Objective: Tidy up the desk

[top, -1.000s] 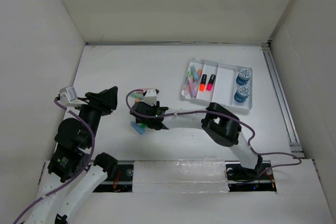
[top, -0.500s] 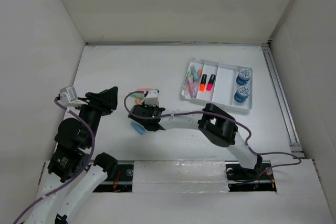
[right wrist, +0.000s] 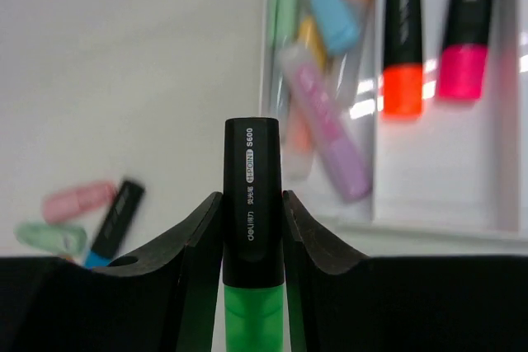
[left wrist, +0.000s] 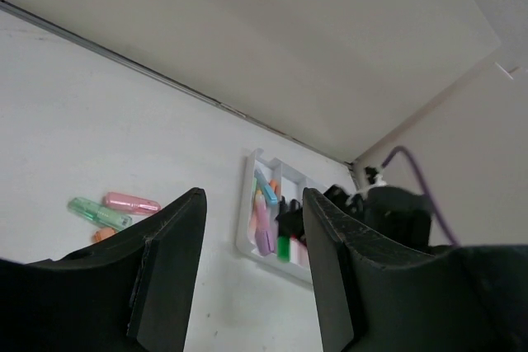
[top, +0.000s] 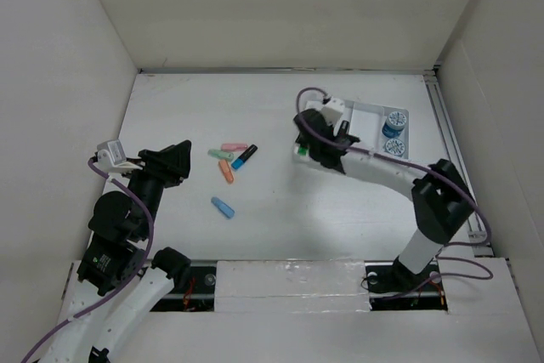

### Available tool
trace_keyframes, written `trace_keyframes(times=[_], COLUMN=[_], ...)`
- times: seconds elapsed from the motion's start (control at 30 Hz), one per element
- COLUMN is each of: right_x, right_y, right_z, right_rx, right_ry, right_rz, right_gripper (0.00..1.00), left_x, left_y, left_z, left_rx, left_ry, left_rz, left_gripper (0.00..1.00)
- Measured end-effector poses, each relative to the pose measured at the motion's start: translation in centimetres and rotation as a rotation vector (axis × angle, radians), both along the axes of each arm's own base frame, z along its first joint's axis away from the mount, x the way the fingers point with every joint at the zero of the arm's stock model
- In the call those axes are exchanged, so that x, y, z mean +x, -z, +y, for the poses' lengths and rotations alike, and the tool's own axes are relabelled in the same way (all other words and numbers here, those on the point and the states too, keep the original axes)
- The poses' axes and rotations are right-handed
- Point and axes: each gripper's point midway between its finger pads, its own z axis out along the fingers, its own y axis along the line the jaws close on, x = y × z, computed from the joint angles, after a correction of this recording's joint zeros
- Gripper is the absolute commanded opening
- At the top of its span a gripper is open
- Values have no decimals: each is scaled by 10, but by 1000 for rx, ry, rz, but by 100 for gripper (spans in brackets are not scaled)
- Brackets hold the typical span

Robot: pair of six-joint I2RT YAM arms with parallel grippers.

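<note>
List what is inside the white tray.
Pastel highlighters in one compartment, an orange highlighter and a pink highlighter in the next, two blue rolls in the end one. From above, the right gripper, holding a green highlighter, hides part of the tray.

White desk (top: 280,201), compartmented tray (top: 367,116) far right, four markers (top: 244,157) clustered left, light-blue marker (top: 223,207) apart.

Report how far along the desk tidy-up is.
Done: the tray holds pastel markers, an orange highlighter, a pink highlighter and two blue tubs. In hand: the right gripper grips a green highlighter by the tray. Left: five loose markers on the desk; the left gripper is open and empty.
</note>
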Motion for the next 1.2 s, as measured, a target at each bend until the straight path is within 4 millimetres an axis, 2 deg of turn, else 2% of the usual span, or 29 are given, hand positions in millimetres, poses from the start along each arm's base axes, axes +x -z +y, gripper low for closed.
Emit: trace_keyframes(times=[0.07, 0.13, 0.2, 0.27, 0.37, 0.47, 0.5, 0.57, 0.6, 0.7, 0.77, 0.8, 0.83, 0.87, 0.93, 1.0, 1.07, 1.17, 1.2], right_x=[30, 57, 75, 87, 100, 107, 109, 115, 118, 125, 125, 123, 121, 119, 112, 99, 75, 41, 32], right_y=[-25, -38, -35, -20, 8, 25, 26, 23, 19, 6, 3, 1, -1, -4, -7, -9, -9, -6, -2], right_z=[-35, -68, -92, -109, -124, -139, -143, -151, -155, -158, -156, -154, -148, -140, -117, -79, -30, 34, 54], right_rx=[89, 144, 169, 171, 166, 161, 161, 164, 165, 174, 174, 173, 174, 174, 170, 171, 168, 155, 151], right_ry=[70, 136, 175, 199, 215, 233, 240, 257, 264, 270, 264, 258, 245, 230, 184, 112, 9, -117, -151], right_rz=[-46, -80, -79, -45, 23, 74, 80, 82, 76, 51, 45, 45, 42, 38, 28, 20, 24, 33, 38], right_gripper=[12, 12, 12, 12, 15, 29, 37, 45, 53, 62, 63, 56, 27, 2, 0, 0, 0, 33, 51], left_x=[0, 0, 0, 0, 0, 0, 0, 0, 0, 0, 0, 0, 0, 0, 0, 0, 0, 0, 0], left_y=[0, 0, 0, 0, 0, 0, 0, 0, 0, 0, 0, 0, 0, 0, 0, 0, -1, -1, -1], left_z=[0, 0, 0, -1, -1, -1, -1, -1, -1, -1, -1, -1, -1, -1, -1, -1, -1, -1, -1], left_rx=[1, 3, 3, 4, 6, 6, 6, 7, 7, 6, 7, 7, 7, 7, 6, 6, 6, 5, 5], left_ry=[1, 2, 3, 4, 4, 4, 4, 4, 4, 4, 5, 5, 5, 5, 6, 8, 8, 8, 9], left_rz=[-1, -1, -1, -1, -1, -1, -1, -2, -2, -2, -2, -2, -2, -2, -2, -3, -4, -5, -6], left_gripper=[46, 46, 46, 46, 46, 46, 46, 46, 46, 46, 46, 46, 46, 46, 46, 46, 46, 46, 46])
